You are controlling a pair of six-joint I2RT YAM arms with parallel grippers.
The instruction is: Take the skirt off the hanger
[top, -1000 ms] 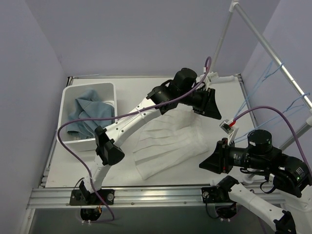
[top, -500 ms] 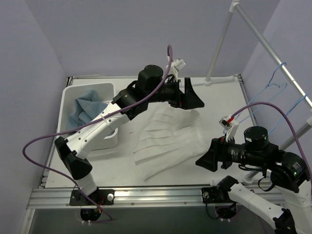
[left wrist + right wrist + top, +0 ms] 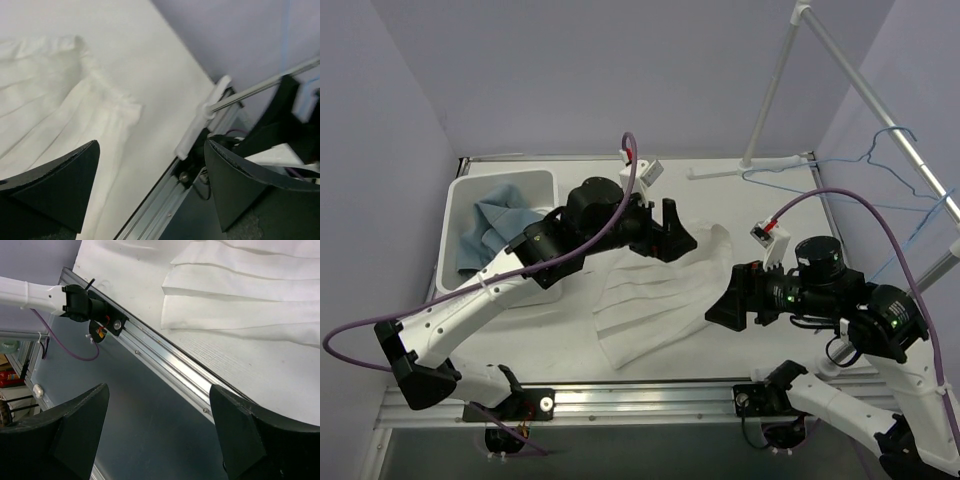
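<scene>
The white pleated skirt [image 3: 655,290] lies flat on the table, free of the hanger. The thin blue wire hanger [image 3: 893,131] hangs by its hook on the rail at the right, away from both arms. My left gripper [image 3: 680,228] hovers over the skirt's far edge, open and empty. In the left wrist view the skirt [image 3: 55,100] lies beyond the spread fingers [image 3: 55,185]. My right gripper [image 3: 724,300] is open and empty just right of the skirt. In the right wrist view, the skirt's hem [image 3: 240,295] shows at the top.
A white bin [image 3: 455,195] holding blue cloth [image 3: 500,230] stands at the back left. The clothes rack's slanted rail [image 3: 860,90] and its upright pole [image 3: 772,85] rise at the right. The metal front rail [image 3: 165,360] edges the table.
The left arm pulled back leftward from the rack to above the skirt, and its jaws opened wide. The right gripper opened and shifted left. The hanger has swung on the rail.
</scene>
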